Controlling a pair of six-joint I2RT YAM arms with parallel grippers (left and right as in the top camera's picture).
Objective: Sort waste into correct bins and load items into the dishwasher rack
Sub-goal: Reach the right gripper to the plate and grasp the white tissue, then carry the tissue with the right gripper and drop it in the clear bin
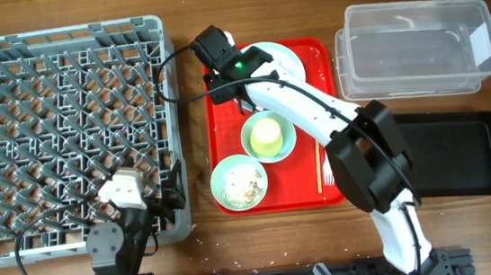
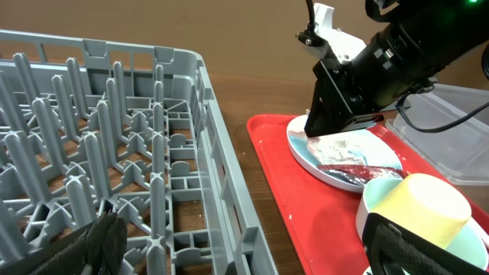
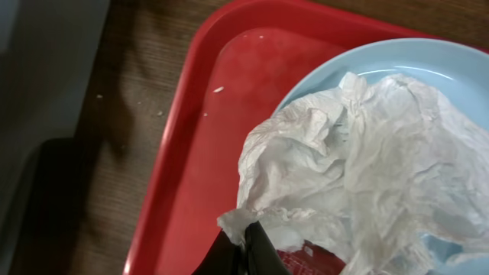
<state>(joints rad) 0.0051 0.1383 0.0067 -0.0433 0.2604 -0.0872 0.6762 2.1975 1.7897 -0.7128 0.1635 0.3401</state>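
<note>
The right gripper (image 3: 250,246) is down on the far left part of the red tray (image 3: 229,92). Its dark fingertips are drawn together to a thin slit, nipping the near edge of the crumpled white napkin (image 3: 359,168). The napkin lies heaped on the light blue plate (image 3: 428,61), which sits at the tray's far end. A small red wrapper (image 2: 353,169) shows on the plate just below the napkin, mostly covered by it.

The left gripper (image 2: 252,248) is spread wide and holds nothing. It hangs over the rack's right edge off the tray's near left side. One of its fingers (image 2: 95,244) is over the right rim of the grey dishwasher rack (image 1: 64,128), which stands left of the tray.

In the middle of the tray a teal bowl (image 1: 287,139) holds the yellow cup (image 1: 267,134). A second teal bowl (image 1: 222,171) at the tray's near left corner holds rice scraps (image 1: 243,187).

Seen from overhead, the right arm covers most of the plate and the gripper itself. The white fork (image 1: 327,170) at the tray's right edge is partly behind that arm and hard to make out. The right wrist view cuts off all but the fingertips.

Right of the tray stand the clear tub (image 1: 347,64) and, nearer, the black tray (image 1: 454,149).
</note>
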